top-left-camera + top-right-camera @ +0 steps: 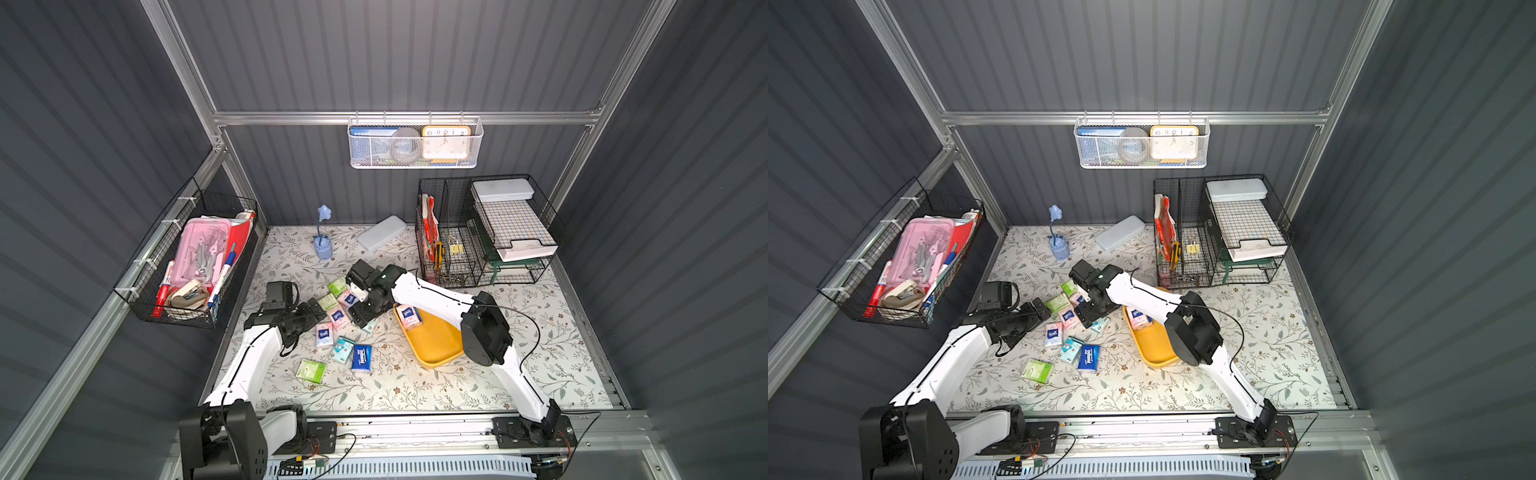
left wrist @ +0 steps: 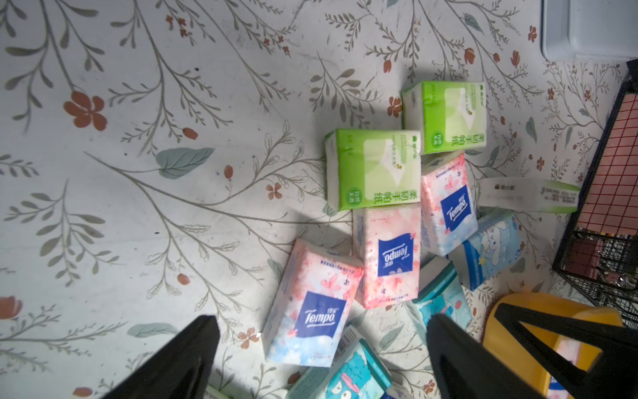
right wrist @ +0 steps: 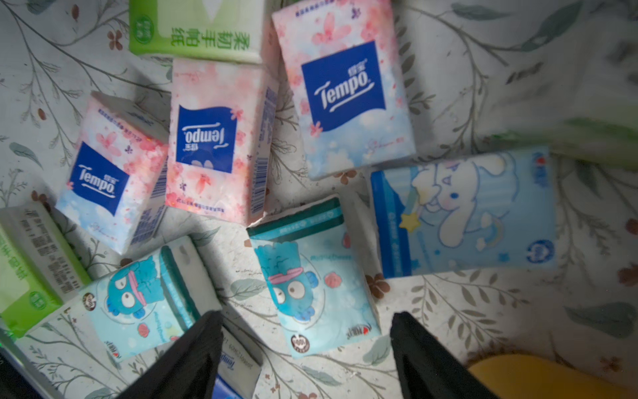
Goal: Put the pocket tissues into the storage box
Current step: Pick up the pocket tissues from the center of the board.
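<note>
Grey corrugated walls [image 1: 415, 54]; floral cloth [image 1: 415, 386] under scattered pocket tissues [image 1: 361, 358].

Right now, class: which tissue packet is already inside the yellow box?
The pink packet with the blue label, lying at the far end of the box. The rest lie outside it on the table.

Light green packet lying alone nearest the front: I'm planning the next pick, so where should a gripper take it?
Take the light green packet across its shorter width, mid-length, probably straight from above. It lies flat on the table, apart from the other packets, so both long edges look free.
</note>
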{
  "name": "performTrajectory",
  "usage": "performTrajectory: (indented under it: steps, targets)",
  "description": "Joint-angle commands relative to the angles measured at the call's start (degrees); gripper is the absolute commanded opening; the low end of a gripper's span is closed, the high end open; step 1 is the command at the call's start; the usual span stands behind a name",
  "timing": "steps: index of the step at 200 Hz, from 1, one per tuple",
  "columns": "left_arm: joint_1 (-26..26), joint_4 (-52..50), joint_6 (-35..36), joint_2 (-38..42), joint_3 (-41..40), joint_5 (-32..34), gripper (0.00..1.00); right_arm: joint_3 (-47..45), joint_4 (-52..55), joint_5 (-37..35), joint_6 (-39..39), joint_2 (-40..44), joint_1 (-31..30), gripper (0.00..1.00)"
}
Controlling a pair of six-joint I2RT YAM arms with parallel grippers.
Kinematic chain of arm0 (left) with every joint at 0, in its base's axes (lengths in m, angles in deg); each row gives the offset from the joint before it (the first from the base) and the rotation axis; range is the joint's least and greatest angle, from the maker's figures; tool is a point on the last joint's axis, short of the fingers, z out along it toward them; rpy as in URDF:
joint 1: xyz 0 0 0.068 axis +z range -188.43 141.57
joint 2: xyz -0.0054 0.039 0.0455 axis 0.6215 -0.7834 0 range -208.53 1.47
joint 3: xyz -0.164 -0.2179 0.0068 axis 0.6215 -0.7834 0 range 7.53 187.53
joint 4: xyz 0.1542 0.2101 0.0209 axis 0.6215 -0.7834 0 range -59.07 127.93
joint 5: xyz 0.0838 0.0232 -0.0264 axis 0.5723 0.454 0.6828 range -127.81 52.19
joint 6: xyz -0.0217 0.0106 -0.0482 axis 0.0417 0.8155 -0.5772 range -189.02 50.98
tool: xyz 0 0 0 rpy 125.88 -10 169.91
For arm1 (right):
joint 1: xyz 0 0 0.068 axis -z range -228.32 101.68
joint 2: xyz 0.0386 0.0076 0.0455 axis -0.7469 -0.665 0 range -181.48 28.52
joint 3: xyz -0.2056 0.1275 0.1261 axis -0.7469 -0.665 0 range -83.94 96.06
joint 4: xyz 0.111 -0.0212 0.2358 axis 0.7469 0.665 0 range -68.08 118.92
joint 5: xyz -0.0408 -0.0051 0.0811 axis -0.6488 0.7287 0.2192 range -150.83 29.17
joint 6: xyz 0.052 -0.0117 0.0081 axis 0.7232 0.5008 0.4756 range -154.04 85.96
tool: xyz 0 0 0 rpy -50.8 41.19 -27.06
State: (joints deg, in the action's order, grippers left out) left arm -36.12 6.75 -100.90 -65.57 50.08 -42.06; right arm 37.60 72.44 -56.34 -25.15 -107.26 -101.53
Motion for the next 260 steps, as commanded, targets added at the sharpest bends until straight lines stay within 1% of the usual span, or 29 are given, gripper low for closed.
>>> performTrajectory:
  steps: [1,50,106,131,181,247,260]
  targets:
    - [0.5,-1.4,-0.6,0.9,0.6,-0.4,0.99,2.9,3.4,-3.8,-2.5,-2.4,-1.0,0.81]
    - [1.6,-3.2,-0.4,-0.6,2.4,1.1,0.99,8.7,6.9,-8.5,-5.7,-6.7,-2.3,0.81]
    - [2.1,-3.1,-0.1,-0.2,3.3,0.5,0.99,8.9,7.3,-11.1,-7.9,-8.2,-2.5,0.80]
    - [2.1,-3.1,0.1,-0.2,3.7,0.3,0.99,8.9,7.0,-10.3,-8.2,-8.7,-2.4,0.78]
    - [2.1,-3.0,0.2,-0.2,3.8,0.4,0.99,8.9,6.7,-9.5,-8.5,-9.5,-2.8,0.71]
    - [2.2,-3.1,0.5,0.4,3.9,0.5,0.99,9.2,6.9,-7.4,-9.2,-10.5,-3.5,0.71]
    - [2.2,-3.2,0.6,0.5,3.8,0.5,0.99,9.2,6.9,-7.8,-9.7,-10.3,-3.8,0.69]
